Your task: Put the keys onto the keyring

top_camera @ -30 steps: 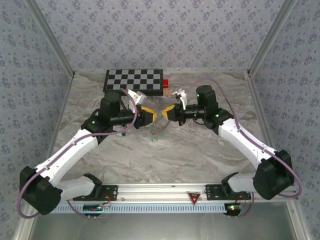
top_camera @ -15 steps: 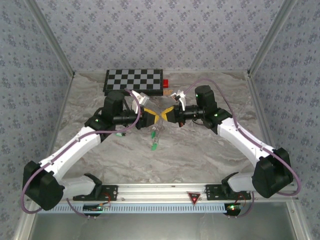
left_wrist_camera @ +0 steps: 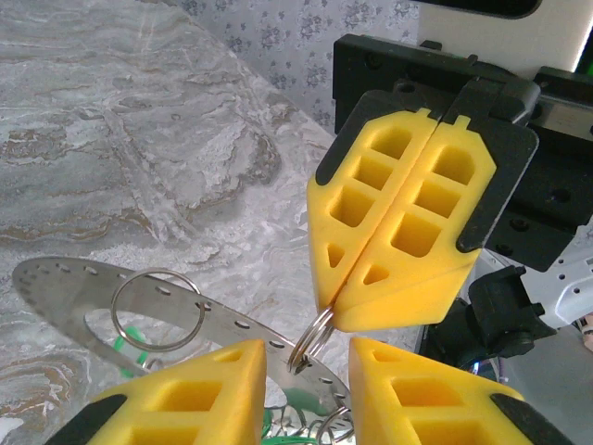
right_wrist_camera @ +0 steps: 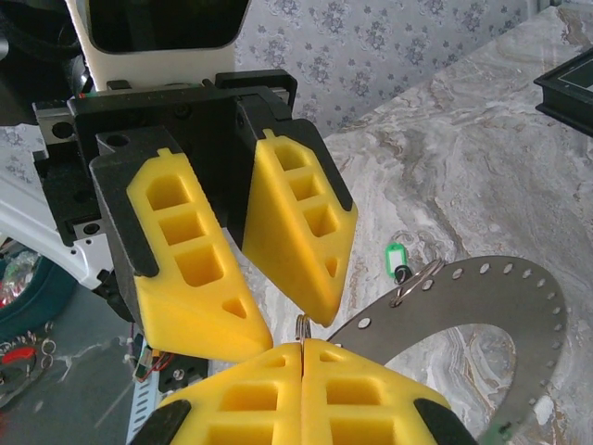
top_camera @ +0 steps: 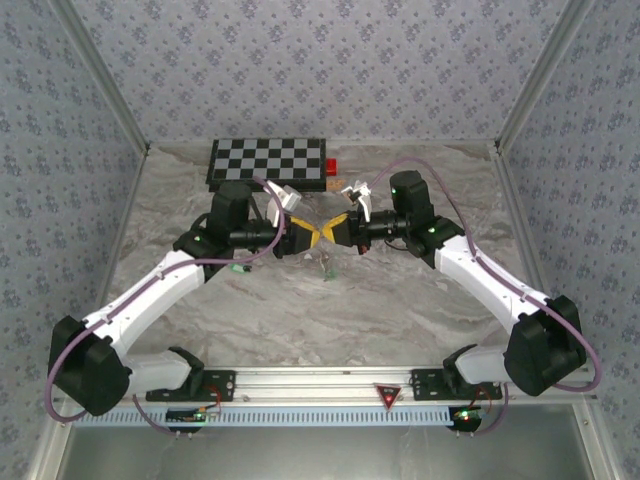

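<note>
The keyring (left_wrist_camera: 65, 287), a flat grey band dotted with small holes, hangs in the air between the two arms (right_wrist_camera: 519, 306). A small wire ring (left_wrist_camera: 315, 334) passes through one of its holes. My right gripper (right_wrist_camera: 303, 345) is shut on that wire ring (right_wrist_camera: 302, 324), and its shut yellow tips (left_wrist_camera: 335, 311) point at the left gripper. My left gripper (left_wrist_camera: 308, 357) is open, its jaws standing either side of that hole without pinching the band. Keys with green heads (right_wrist_camera: 397, 257) dangle from other wire rings on the band (left_wrist_camera: 130, 338). From above, both grippers (top_camera: 305, 235) (top_camera: 326, 232) meet tip to tip.
A checkerboard (top_camera: 268, 160) lies at the back of the marble table (top_camera: 400, 300), with a small red block (top_camera: 331, 165) at its right end. A small green piece (top_camera: 238, 268) rests on the table beside the left arm. Patterned walls enclose three sides.
The hanging keyring and its green keys swung down and then back up under the grippers. The left arm edged slightly right, toward the right gripper. The right gripper stayed shut.
</note>
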`<state>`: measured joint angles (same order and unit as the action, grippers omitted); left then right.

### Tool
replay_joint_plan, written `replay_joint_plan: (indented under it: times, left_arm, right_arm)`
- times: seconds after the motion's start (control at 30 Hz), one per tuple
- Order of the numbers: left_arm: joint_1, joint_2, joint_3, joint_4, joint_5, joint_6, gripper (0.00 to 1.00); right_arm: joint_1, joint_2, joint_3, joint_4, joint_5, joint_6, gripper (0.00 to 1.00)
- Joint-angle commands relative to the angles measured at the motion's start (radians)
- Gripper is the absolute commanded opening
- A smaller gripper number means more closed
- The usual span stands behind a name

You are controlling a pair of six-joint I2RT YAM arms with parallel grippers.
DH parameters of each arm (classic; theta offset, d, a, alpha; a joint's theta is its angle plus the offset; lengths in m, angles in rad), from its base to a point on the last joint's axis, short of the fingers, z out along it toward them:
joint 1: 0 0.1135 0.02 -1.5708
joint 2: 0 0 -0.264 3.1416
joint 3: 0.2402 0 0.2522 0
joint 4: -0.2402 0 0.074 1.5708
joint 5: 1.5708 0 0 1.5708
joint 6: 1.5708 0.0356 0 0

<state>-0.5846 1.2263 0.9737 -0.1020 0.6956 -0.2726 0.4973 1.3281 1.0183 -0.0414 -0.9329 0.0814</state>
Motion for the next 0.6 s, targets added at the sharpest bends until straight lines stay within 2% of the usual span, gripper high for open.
replay_joint_plan:
  times: [0.0,0.13,0.23,0.3,0.37,0.57]
  left_arm:
    - [-0.01,0.009,0.052,0.027,0.034,0.016,0.27]
    - [-0.013,0.013,0.056,0.027,0.035,0.018,0.21]
    - [-0.015,0.013,0.056,0.027,0.033,0.019,0.13]
    - [-0.016,0.012,0.058,0.027,0.033,0.018,0.03]
    - [-0.018,0.01,0.06,0.025,0.032,0.018,0.0]
    - [-0.024,0.005,0.056,0.025,0.027,0.018,0.0]
  right_arm:
    - [0.003,-0.001,0.036,0.028,-0.04,0.011,0.0]
    - [0.004,-0.002,0.034,0.028,-0.041,0.011,0.0]
    - [0.003,-0.001,0.032,0.027,-0.042,0.009,0.0]
    - [0.003,-0.001,0.031,0.027,-0.037,0.009,0.0]
    - [0.001,-0.001,0.029,0.026,-0.034,0.01,0.0]
    - [-0.011,-0.019,0.009,0.049,-0.001,0.033,0.0]
